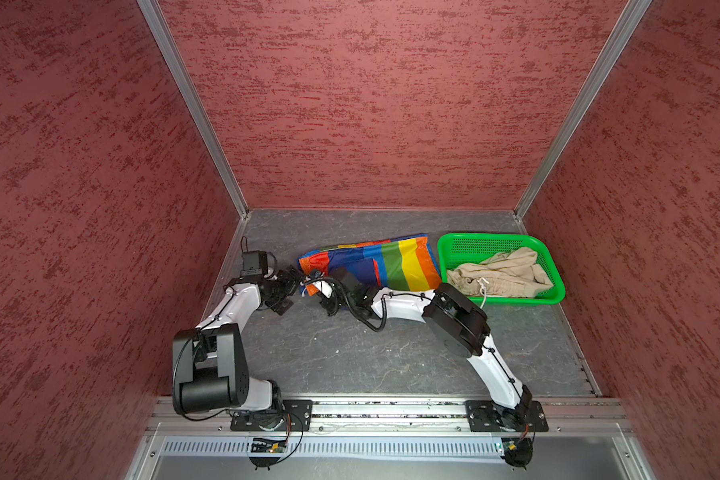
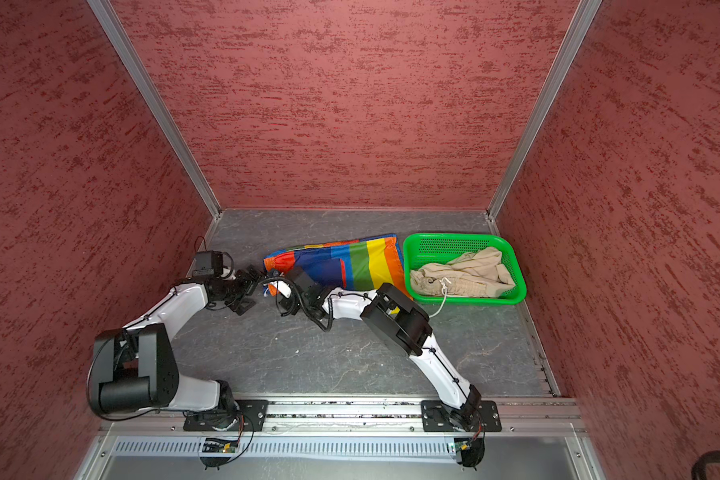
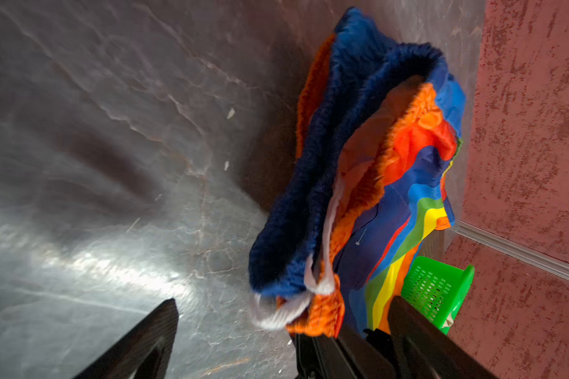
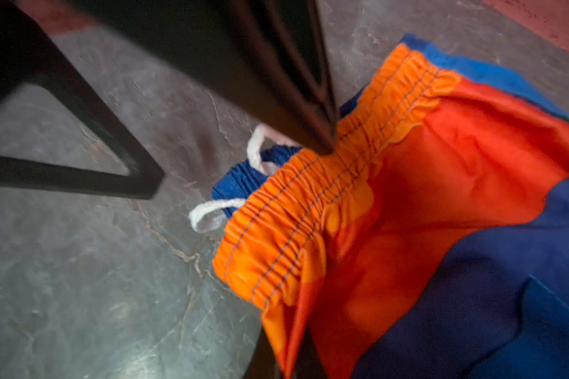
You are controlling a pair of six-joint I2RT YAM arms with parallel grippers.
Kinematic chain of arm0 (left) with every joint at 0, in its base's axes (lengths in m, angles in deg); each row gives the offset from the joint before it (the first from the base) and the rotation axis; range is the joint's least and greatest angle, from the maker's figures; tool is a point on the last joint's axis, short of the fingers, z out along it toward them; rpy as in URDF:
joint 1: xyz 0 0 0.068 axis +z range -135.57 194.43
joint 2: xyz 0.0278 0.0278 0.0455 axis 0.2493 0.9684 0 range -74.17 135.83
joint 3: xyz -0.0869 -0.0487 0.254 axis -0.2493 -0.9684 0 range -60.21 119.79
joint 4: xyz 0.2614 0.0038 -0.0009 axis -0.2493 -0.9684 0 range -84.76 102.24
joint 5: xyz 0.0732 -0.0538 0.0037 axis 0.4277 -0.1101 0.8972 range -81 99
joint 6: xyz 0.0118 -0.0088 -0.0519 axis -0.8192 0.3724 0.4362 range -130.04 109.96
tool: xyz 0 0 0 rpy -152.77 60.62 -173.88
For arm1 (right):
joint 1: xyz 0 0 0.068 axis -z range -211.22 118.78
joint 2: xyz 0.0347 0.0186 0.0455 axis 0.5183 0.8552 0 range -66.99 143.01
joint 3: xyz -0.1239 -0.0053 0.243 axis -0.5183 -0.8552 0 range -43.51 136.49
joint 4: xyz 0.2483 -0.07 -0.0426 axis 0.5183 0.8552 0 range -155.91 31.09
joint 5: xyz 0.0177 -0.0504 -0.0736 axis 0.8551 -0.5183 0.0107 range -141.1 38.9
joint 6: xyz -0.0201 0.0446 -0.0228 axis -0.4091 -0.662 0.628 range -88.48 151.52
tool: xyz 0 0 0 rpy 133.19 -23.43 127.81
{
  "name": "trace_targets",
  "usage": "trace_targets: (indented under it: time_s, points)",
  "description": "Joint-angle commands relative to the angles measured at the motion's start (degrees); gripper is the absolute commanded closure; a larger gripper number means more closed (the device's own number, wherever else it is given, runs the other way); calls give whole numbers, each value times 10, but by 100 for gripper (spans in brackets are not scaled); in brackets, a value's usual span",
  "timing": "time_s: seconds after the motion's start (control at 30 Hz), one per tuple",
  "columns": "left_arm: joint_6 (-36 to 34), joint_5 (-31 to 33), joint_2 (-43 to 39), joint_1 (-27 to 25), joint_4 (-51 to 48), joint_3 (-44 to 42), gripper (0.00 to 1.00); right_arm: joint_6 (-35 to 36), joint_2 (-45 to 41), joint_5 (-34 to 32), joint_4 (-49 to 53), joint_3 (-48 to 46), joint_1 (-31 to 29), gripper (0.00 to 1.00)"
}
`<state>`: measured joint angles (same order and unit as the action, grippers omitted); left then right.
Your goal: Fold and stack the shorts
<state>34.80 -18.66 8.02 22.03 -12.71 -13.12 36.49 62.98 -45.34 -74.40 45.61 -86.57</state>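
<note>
The rainbow-striped shorts (image 1: 387,264) (image 2: 350,266) lie on the dark table, waistband toward the left. My right gripper (image 1: 310,284) (image 4: 289,354) is shut on the orange elastic waistband (image 4: 309,203) at its near corner, lifting it slightly. My left gripper (image 1: 291,291) (image 3: 283,328) stands open just left of that corner, with one of its fingers (image 4: 309,108) tip-down at the waistband. The white drawstring (image 3: 283,315) dangles between them. The beige shorts (image 1: 499,272) (image 2: 462,272) lie crumpled in the green basket (image 1: 487,237).
The green basket (image 2: 454,237) (image 3: 437,288) sits at the back right against the rainbow shorts' hem. The beige shorts' drawstring (image 1: 484,297) hangs over its front rim. Red textured walls (image 1: 371,104) enclose three sides. Bare table (image 1: 371,357) lies in front.
</note>
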Motion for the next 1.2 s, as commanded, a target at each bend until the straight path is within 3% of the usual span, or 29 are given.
trace_targets:
  time_s: [0.0,0.13,0.3,0.43,0.5,0.57,0.63,0.7,0.87,0.93,1.07,1.17]
  points:
    - [31,-15,15,-32,49,-7,1,-64,-40,69,-83,-16,5,100]
    - [59,-26,38,-51,97,-15,1,-122,-57,97,-130,-50,13,100]
    - [67,-34,79,-81,129,-5,12,-185,-73,120,-184,-80,28,100]
    - [73,-46,112,-87,143,8,29,-216,-80,145,-214,-95,33,100]
    - [71,-50,128,-87,135,24,49,-219,-82,158,-214,-100,33,100]
    - [63,-49,137,-86,117,39,69,-216,-88,160,-204,-104,33,90]
    - [46,-38,140,-84,85,57,82,-213,-106,163,-193,-117,34,70]
    - [20,-32,139,-78,53,75,86,-213,-143,170,-193,-149,38,57]
    - [-55,-14,124,-59,-36,114,87,-261,-245,172,-225,-266,113,50]
    - [-83,-5,117,-49,-67,124,87,-280,-264,161,-204,-286,151,52]
    - [-131,1,96,-33,-101,138,83,-277,-250,108,-99,-262,175,90]
    - [-144,16,75,-32,-117,147,82,-282,-208,79,-30,-220,175,100]
